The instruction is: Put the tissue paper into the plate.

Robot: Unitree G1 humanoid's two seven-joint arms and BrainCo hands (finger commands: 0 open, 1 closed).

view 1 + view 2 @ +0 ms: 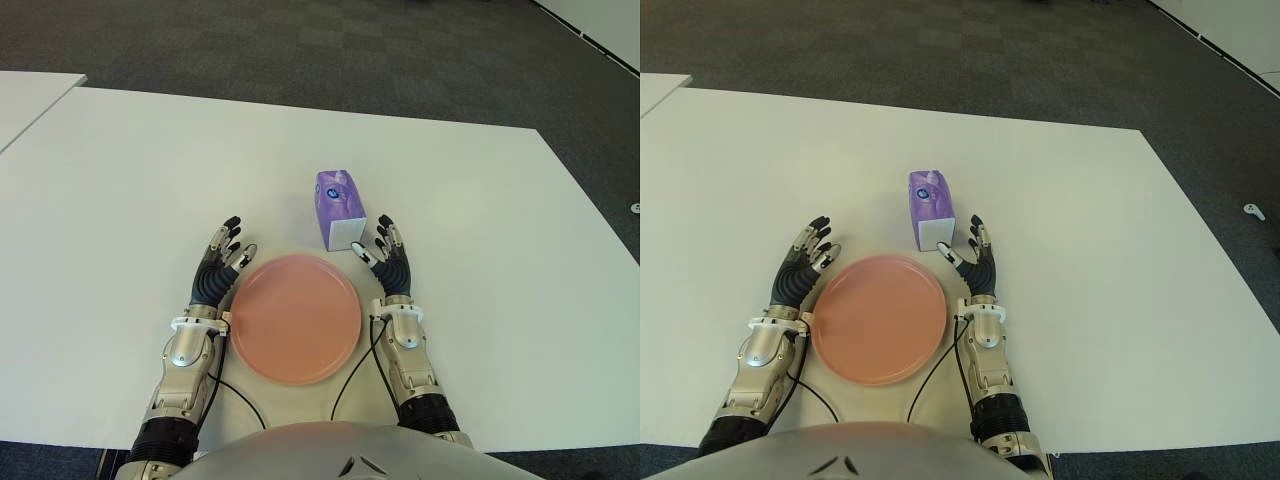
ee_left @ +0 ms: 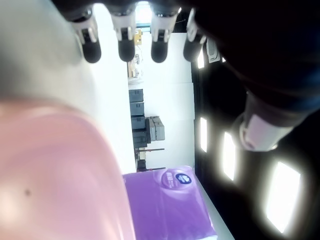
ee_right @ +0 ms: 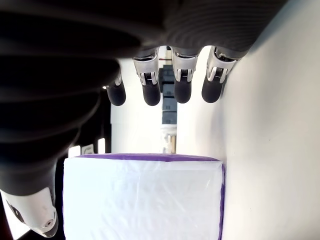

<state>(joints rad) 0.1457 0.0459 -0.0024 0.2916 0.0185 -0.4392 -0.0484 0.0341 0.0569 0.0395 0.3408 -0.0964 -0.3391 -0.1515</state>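
Note:
A purple tissue pack (image 1: 339, 207) with a white end face stands on the white table (image 1: 120, 190), just beyond the far right rim of the pink plate (image 1: 295, 317). My right hand (image 1: 386, 254) lies to the right of the plate, its fingers spread and holding nothing, the thumb close to the pack's near right corner. The right wrist view shows the pack's white end (image 3: 142, 197) right before the palm. My left hand (image 1: 225, 255) shows at the plate's left rim, fingers extended and empty. The plate holds nothing.
A second white table (image 1: 25, 95) stands at the far left. Dark carpet (image 1: 330, 50) lies beyond the table's far edge. Black cables (image 1: 235, 395) run from both wrists near the table's front edge.

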